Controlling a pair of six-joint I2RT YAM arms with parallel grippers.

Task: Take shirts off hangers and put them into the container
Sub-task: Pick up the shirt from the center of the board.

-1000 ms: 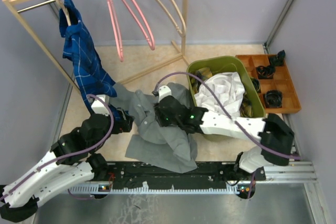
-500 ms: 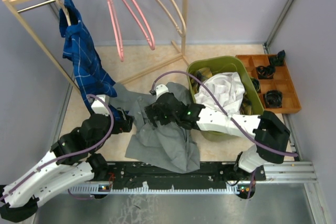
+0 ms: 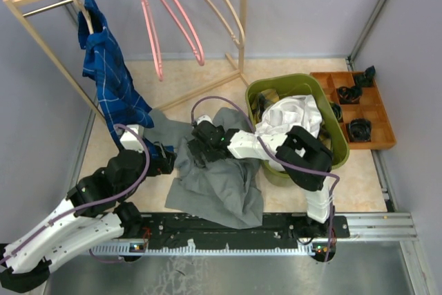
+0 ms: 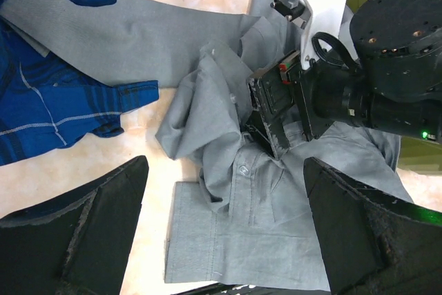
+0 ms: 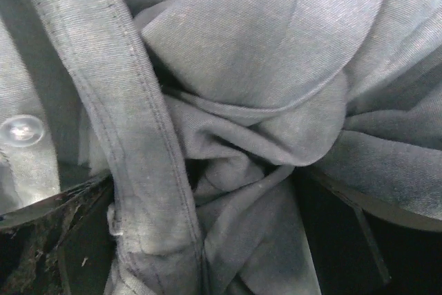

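Count four shirts: blue checked shirt (image 3: 110, 81) hung on the wooden rack (image 3: 41, 32) at upper left, grey shirt (image 3: 217, 184) rumpled on the floor between the arms, white shirt (image 3: 290, 121) heaped in the olive container (image 3: 283, 79), and a strip of plaid shirt (image 3: 266, 98) showing at that container's far left corner, beside the white

Count four hangers on the rod: pale hanger (image 3: 83, 8) under the blue shirt, two bare pink hangers (image 3: 150, 32), one bare pale-wood hanger (image 3: 235, 29). One orange tray (image 3: 378, 119) just right of the container

Count two grippers. Left gripper (image 4: 224, 164): spread wide, empty, poised just left of the grey shirt, close to the blue shirt's hem. Right gripper (image 3: 202, 148): pushed down into the grey shirt's upper part, fingers (image 5: 41, 253) set well apart, folds bunched in the gap, released rather than clamped

Against a second ago: right gripper farther left on the grey shirt; right arm folded back, elbow over the container's near rim, instead of stretched low in front of it; grey cloth sunk flatter, no longer lifted in a bunch. Left arm, blue shirt, hangers and container contents unchanged
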